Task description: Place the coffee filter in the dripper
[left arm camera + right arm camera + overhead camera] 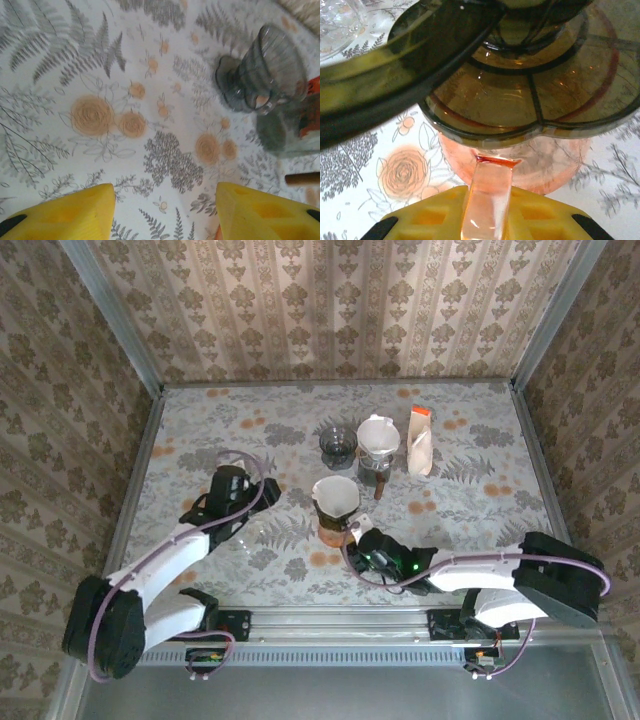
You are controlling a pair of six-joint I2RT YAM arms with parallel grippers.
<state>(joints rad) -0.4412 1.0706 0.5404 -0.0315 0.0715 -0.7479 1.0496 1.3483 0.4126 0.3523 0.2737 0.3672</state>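
Observation:
A white paper coffee filter (335,495) sits in a smoky dripper (535,100) that rests on an orange see-through mug (333,532). My right gripper (487,210) is shut on the mug's handle (487,192), just below the dripper's base; from above that right gripper (362,542) is at the mug's near right. My left gripper (165,200) hovers open over bare tablecloth with nothing between its yellow fingers (75,210); in the top view the left gripper (240,490) is left of the mug. An empty dark glass dripper (338,443) (260,70) stands farther back.
A second white filter (378,435) sits in a dripper on a carafe with a wooden handle (302,177). A paper bag with an orange top (420,440) lies right of it. A clear glass (248,530) (340,20) stands left of the mug. Patterned walls enclose the table.

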